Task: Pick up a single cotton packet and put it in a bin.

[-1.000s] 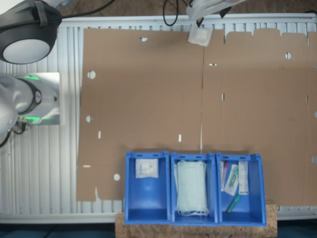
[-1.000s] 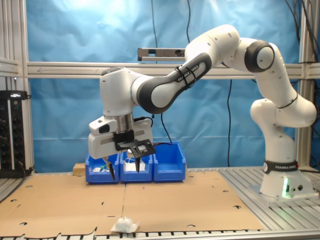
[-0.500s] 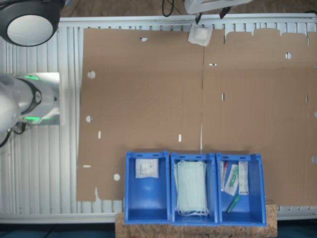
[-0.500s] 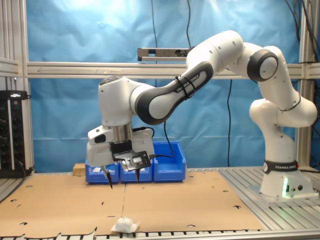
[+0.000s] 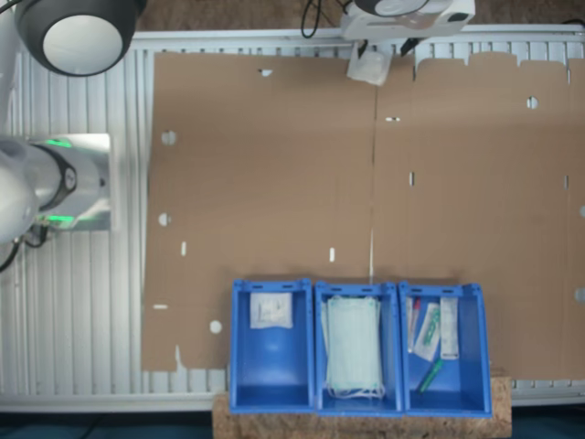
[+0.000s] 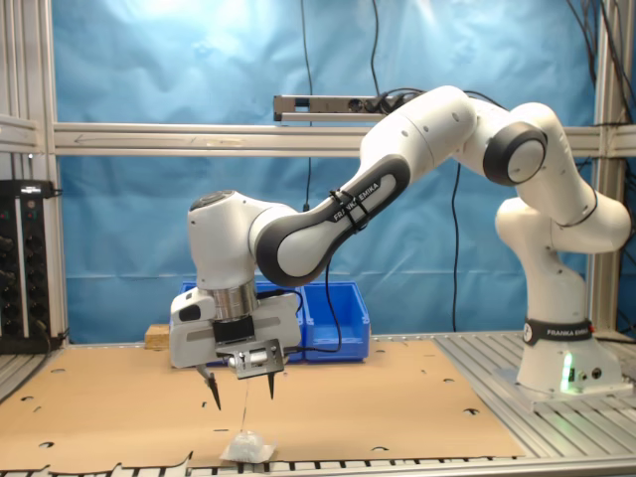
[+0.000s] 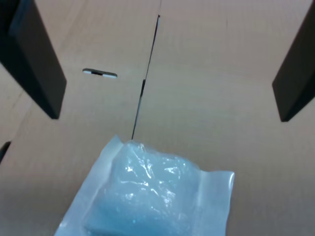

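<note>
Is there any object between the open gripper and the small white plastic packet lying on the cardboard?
Nothing visible. The gripper hangs open above the small white plastic packet, with only bare brown cardboard sheet around it.

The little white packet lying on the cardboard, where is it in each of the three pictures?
First exterior view: the cotton packet lies at the top edge, just below the hand.
Second exterior view: bottom centre, on the cardboard's near edge, below the hand.
Wrist view: large and close.
Shared landmark: the cardboard seam running to the packet.
</note>
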Motion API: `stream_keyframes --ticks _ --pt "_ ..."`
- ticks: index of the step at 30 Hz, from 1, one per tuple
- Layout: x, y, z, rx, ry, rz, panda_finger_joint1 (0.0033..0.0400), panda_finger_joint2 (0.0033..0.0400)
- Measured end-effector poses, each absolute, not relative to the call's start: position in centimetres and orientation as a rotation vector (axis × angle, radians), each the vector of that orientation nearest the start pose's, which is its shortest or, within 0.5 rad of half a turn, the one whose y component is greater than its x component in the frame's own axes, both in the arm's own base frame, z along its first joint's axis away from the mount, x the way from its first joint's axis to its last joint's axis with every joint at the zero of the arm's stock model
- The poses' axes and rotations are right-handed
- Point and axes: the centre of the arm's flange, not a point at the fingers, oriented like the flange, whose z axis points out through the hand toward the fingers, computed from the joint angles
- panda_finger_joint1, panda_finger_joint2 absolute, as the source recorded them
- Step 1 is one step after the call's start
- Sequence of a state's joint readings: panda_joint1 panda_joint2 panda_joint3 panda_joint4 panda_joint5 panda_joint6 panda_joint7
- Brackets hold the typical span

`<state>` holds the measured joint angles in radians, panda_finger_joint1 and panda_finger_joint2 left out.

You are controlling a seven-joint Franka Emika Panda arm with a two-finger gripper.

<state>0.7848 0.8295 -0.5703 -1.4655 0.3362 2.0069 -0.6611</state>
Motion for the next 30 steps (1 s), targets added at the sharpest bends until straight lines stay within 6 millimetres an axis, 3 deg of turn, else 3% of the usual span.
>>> stream_keyframes --ticks 11,30 --pt "65.9 23.1 19.7 -2.979 -1.198 0.287 0.04 0.04" --pt "65.4 24.7 18.5 -2.977 -1.127 0.254 0.04 0.04"
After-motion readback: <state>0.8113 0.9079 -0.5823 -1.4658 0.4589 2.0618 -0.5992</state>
